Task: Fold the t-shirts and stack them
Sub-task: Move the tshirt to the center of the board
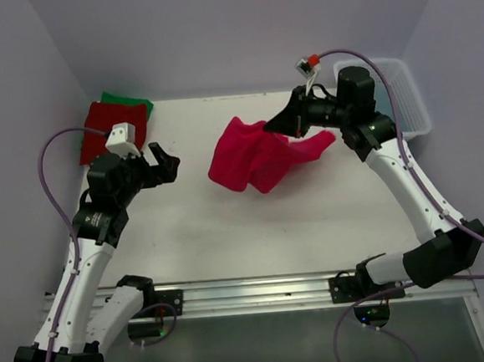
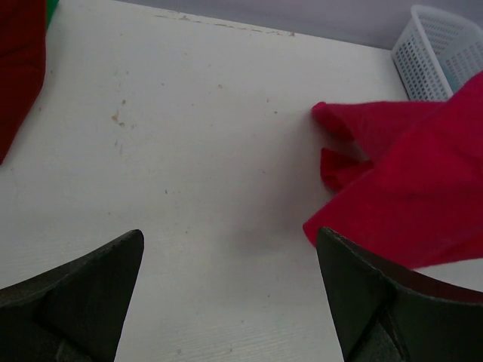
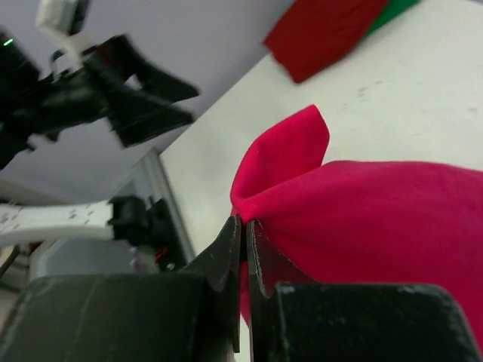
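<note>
The crimson-pink t-shirt [image 1: 253, 157] hangs over the middle of the table, held up by one edge. My right gripper [image 1: 270, 128] is shut on that edge; the right wrist view shows the cloth [image 3: 355, 219] pinched between the closed fingertips [image 3: 245, 223]. The darker red t-shirt [image 1: 108, 129] lies folded at the far left corner on top of the green t-shirt [image 1: 131, 102]. My left gripper [image 1: 170, 163] is open and empty, hovering left of the pink shirt [image 2: 411, 188], apart from it.
A white latticed basket [image 1: 403, 93] stands at the table's far right edge, also in the left wrist view [image 2: 438, 49]. The table [image 1: 195, 226] is white, with a metal rail along its near edge.
</note>
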